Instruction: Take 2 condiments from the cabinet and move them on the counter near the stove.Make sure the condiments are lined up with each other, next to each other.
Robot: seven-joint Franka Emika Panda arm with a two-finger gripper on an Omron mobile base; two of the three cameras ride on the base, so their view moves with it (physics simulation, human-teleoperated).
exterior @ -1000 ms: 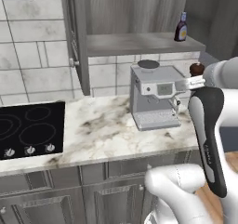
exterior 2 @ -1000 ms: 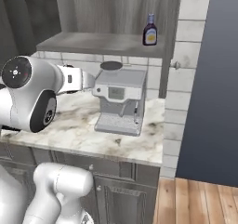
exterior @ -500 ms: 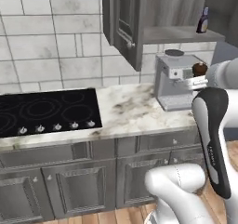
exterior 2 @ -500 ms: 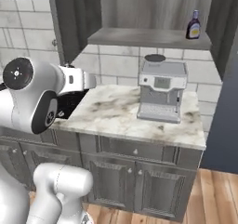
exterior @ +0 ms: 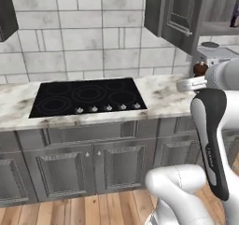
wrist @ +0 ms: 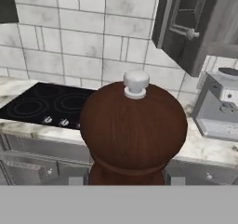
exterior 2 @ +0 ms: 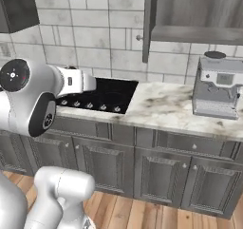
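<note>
Claw (wrist: 125, 183) gripping the red-brown pepper-mill shaker (wrist: 134, 135) (silver knob on top), holding it upright in the air above the marble bench (exterior: 161, 98); black cooktop (exterior: 88, 97) sitting to its left; coffee machine (exterior 2: 217, 86) standing at right.

No readable text anywhere.

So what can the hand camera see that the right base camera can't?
The hand view alone shows the red-brown pepper mill up close, its silver knob on top, held in the gripper.

The right base view alone shows the robot's white arm and the wooden floor.

Both show the black stove, the marble counter, the steel coffee machine, the grey cabinet door and the tiled wall.
</note>
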